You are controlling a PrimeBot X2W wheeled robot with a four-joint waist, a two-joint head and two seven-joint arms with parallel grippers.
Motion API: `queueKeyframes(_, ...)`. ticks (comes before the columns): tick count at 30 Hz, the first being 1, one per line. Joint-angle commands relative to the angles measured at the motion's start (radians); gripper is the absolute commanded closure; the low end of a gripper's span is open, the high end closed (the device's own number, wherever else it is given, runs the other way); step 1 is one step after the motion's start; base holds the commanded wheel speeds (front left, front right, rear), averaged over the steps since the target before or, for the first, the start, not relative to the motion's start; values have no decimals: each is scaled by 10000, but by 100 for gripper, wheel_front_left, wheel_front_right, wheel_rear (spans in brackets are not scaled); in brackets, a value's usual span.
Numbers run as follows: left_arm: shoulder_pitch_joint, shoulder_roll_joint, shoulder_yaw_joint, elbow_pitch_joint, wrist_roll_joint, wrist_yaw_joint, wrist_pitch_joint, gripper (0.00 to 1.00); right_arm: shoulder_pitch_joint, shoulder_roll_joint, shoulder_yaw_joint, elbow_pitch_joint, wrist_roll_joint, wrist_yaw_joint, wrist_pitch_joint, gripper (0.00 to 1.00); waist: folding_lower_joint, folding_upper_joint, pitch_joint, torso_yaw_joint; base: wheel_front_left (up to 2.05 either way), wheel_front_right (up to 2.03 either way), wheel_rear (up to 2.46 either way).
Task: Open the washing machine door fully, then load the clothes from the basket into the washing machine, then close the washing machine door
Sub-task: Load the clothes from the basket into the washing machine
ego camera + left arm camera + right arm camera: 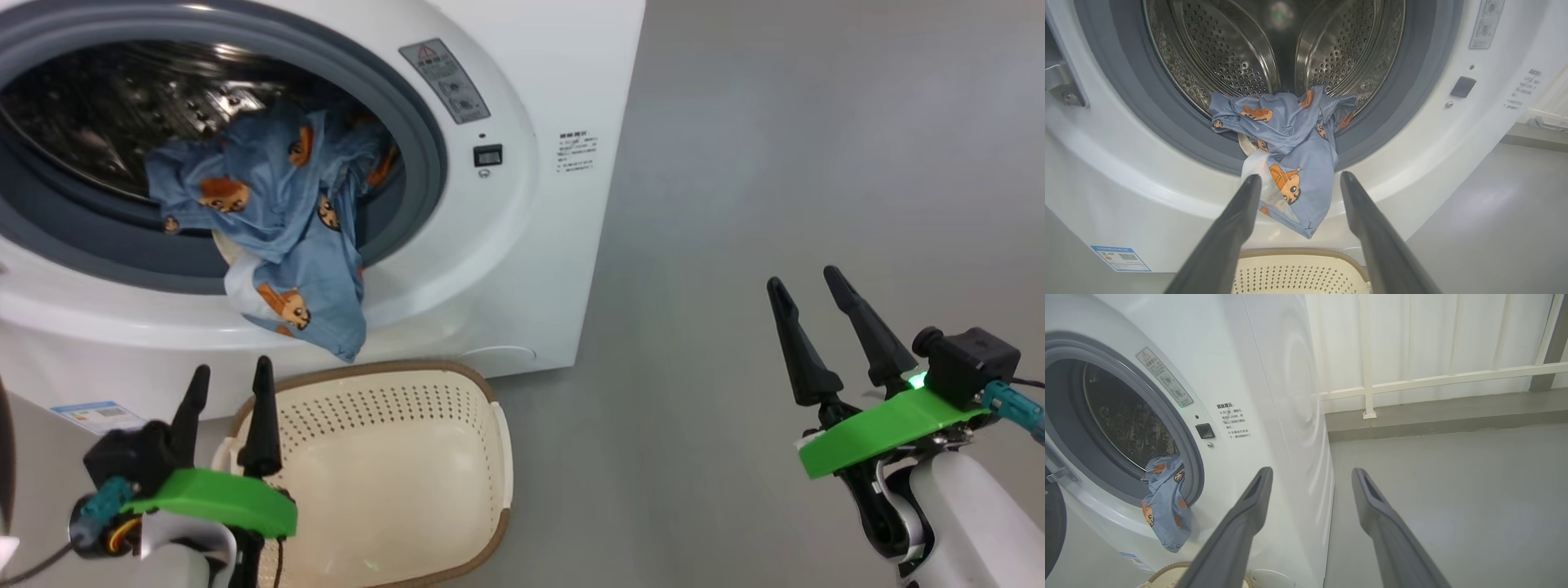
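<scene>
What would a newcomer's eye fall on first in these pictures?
The clothes hang half out of the washing machine, draped over its white front. The basket stands on the floor just below them. The left hand by the basket and the right hand over bare floor are open, holding nothing.

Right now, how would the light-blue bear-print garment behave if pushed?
Likely floppy: the light-blue bear-print garment drapes in folds over the grey rubber gasket. Probably light, so a push may bunch it; its hanging tail could slip out.

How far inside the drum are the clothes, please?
Partly in: the clothes drape over the gasket and hang down the washing machine front.
</scene>
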Motion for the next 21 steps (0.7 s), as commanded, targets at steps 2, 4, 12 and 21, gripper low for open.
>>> queueKeyframes(2,-793,267,354,360,-88,-120,-139,0,-372,-75,193,-304,59,56,-80,0,-1,0,601,-343,0,0,0)
queueKeyframes(4,-1187,245,321,912,-208,-225,-122,0,-461,-77,165,-326,54,56,-80,0,-1,0,817,-408,0,0,0)
queueKeyframes(12,-2868,258,227,3364,-861,-537,157,0,-783,2,122,-500,-22,56,-80,0,-1,0,1668,-705,0,0,0)
queueKeyframes(21,-4496,459,-262,5184,-1437,-628,392,0,-1071,111,-10,-679,-110,56,-80,0,-1,0,2581,-1173,0,0,0)
